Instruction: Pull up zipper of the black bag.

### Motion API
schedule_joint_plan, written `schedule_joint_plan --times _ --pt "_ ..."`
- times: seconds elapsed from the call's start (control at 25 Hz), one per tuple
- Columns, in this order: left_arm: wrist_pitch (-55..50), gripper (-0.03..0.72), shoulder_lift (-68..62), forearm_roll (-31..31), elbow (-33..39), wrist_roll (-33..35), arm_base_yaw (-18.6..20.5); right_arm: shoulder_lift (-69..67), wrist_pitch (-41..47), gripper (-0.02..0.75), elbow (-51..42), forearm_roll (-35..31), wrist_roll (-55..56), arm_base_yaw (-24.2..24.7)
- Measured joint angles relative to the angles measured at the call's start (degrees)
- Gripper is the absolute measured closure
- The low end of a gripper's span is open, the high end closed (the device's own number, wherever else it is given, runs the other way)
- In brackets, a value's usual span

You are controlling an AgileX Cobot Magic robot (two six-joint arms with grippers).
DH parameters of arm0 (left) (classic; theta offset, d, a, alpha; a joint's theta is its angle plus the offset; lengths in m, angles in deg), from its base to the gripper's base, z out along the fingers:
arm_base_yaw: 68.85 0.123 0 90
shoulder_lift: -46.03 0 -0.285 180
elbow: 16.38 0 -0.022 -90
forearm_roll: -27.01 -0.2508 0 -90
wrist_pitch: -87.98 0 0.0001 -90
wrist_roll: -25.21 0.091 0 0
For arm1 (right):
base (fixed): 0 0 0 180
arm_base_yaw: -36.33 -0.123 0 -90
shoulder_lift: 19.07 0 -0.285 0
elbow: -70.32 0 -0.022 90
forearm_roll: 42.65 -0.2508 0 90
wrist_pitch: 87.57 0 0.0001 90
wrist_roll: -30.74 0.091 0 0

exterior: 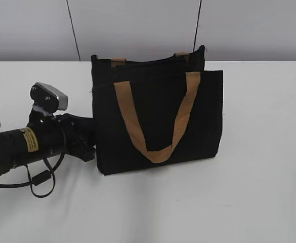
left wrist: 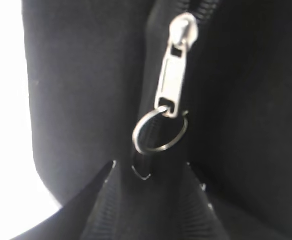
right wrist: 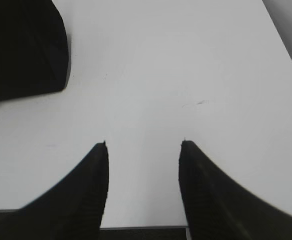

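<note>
Boxy black fabric bag [exterior: 158, 121] with tan webbing handles [exterior: 160, 121] standing upright on the white tabletop [exterior: 259, 192], nearer the far edge than the near one, about midway between left and right edges. Left tool [left wrist: 148, 172] pressing against the bag's left end, fingers [left wrist: 98, 210] parted either side of the black zipper track [left wrist: 146, 100]; silver metal pull with round ring [left wrist: 168, 100] hanging just beyond the fingertips, not gripped. Right tool [right wrist: 143, 150] hovering over bare tabletop, fingers spread, holding nothing.
</note>
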Motion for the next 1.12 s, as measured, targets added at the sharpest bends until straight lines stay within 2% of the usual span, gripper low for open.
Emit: schedule_joint_plan --times 0.56,0.68,0.76,0.84,1.12 --pt "7.6 0.452 -3.4 1.2 0.0 0.0 0.0 0.0 0.0 0.372 0.0 0.0 0.0 0.0" --pt "7.9 0.517 -3.4 2.1 0.0 0.0 0.0 0.0 0.0 0.372 0.0 0.0 0.0 0.0" --pt "7.7 0.617 -3.4 2.2 0.0 0.0 0.0 0.0 0.0 0.372 0.0 0.0 0.0 0.0" --pt "7.1 0.673 -3.4 2.3 0.0 0.0 0.0 0.0 0.0 0.372 0.0 0.0 0.0 0.0" --pt "0.3 0.680 1.3 2.3 0.0 0.0 0.0 0.0 0.0 0.372 0.0 0.0 0.0 0.0"
